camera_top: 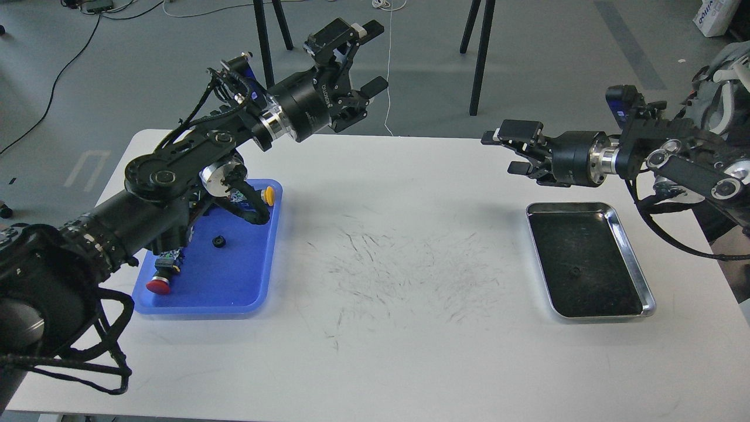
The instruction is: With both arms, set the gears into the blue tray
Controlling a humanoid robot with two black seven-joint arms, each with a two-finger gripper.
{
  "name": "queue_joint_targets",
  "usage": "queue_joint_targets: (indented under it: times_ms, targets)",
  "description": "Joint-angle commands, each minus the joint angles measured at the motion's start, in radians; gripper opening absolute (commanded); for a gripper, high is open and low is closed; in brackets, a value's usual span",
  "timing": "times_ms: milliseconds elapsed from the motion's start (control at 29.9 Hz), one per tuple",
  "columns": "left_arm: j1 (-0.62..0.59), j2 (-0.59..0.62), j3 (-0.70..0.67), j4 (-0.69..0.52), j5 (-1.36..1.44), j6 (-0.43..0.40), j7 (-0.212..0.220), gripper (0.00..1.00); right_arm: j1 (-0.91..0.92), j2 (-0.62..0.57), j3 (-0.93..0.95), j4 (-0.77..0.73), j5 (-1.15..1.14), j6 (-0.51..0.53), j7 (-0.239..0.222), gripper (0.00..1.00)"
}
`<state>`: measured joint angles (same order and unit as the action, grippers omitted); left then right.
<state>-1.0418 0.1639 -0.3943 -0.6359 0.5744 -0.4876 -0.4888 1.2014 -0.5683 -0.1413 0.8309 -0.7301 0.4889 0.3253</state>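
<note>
The blue tray (237,287) lies on the left of the white table. One small black gear (218,241) rests inside it, near the middle. A second gear (575,271) sits on the dark bottom of the silver tray (637,266) at the right. My left gripper (371,58) hangs high beyond the table's far edge, open and empty, well away from the blue tray. My right gripper (503,153) points left above the table, just beyond the silver tray's far left corner; it is open and holds nothing.
Push-button switches lie in the blue tray, one with a yellow cap (268,194) and one with a red cap (157,286), partly hidden by my left arm. Black stand legs (480,58) rise behind the table. The table's middle (398,275) bears dark scratch marks.
</note>
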Motion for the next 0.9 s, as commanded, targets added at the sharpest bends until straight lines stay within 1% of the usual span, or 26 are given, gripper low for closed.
queue_joint_targets:
  times_ms: [0, 167, 401, 535, 668, 869]
  targets:
    - [0.003, 0.002, 0.093, 0.005, 0.001, 0.004, 0.000, 1.00, 0.001, -0.056, 0.006, 0.065, -0.158, 0.000, 0.000, 0.99]
    - [0.005, 0.005, 0.114, 0.009, -0.001, 0.027, 0.000, 1.00, 0.001, -0.119, 0.011, 0.177, -0.302, 0.000, 0.000, 0.99]
    - [0.005, 0.017, 0.117, 0.009, 0.002, 0.029, 0.000, 1.00, -0.013, -0.176, 0.005, 0.303, -0.604, 0.000, 0.000, 0.99]
    - [0.002, 0.032, 0.130, 0.009, 0.016, 0.027, 0.000, 1.00, -0.020, -0.191, -0.004, 0.312, -0.692, 0.000, 0.000, 0.99]
    - [0.000, 0.048, 0.130, 0.007, 0.027, 0.027, 0.000, 1.00, -0.034, -0.208, -0.015, 0.309, -0.836, 0.000, 0.000, 0.99]
    - [-0.003, 0.063, 0.130, 0.007, 0.027, 0.027, 0.000, 1.00, -0.031, -0.266, 0.006, 0.281, -0.839, 0.000, -0.002, 0.99]
